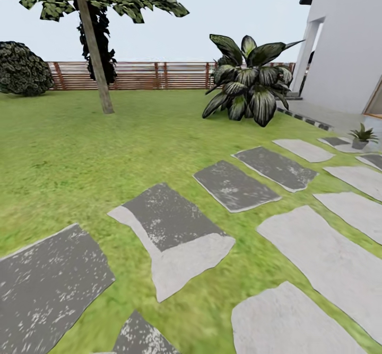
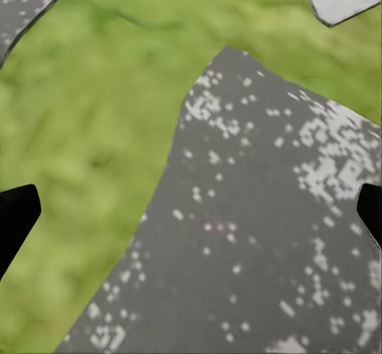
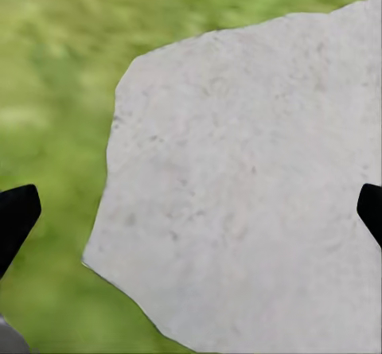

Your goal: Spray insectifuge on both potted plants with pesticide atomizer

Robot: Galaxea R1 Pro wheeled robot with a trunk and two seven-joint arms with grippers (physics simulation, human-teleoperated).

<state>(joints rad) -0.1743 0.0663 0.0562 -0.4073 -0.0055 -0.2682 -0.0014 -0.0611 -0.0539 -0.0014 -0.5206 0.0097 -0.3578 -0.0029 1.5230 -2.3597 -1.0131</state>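
Note:
One potted plant [image 1: 362,136], a small green rosette in a grey pot, stands far off at the right edge of the garden lawn [image 1: 79,147], beside the paving near the house. The pesticide atomizer is out of view. In the left wrist view my left gripper [image 2: 191,211] is open, its black fingertips [image 2: 17,215] spread wide over a dark speckled stepping stone [image 2: 255,235] and grass. In the right wrist view my right gripper [image 3: 191,211] is open too, fingertips [image 3: 16,217] far apart above a pale stepping stone [image 3: 247,187]. Both hold nothing.
Irregular grey stepping stones [image 1: 175,232] run diagonally across the grass toward the house wall [image 1: 347,46]. A big dark broad-leaved shrub [image 1: 252,81] stands ahead, a tree trunk [image 1: 98,57] to its left, a round bush [image 1: 21,69] far left, and a wooden slat fence [image 1: 159,74] behind.

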